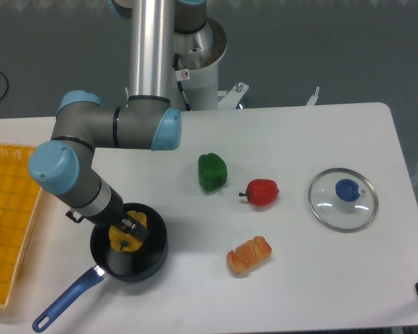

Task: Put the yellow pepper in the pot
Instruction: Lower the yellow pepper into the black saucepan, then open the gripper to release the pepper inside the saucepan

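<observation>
Now my gripper (pixel 129 233) grips the yellow pepper (pixel 122 239) (fingers clamped either side) inside the pot (pixel 152 256), whose blue handle trails below.

Bright, even overhead light; soft shadows.

pepper (pixel 127 235) in pot (pixel 153 259), lid (pixel 343 199) far right

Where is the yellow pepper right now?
The yellow pepper sits inside the pot at the table's front left, with the pincer around it.
</observation>
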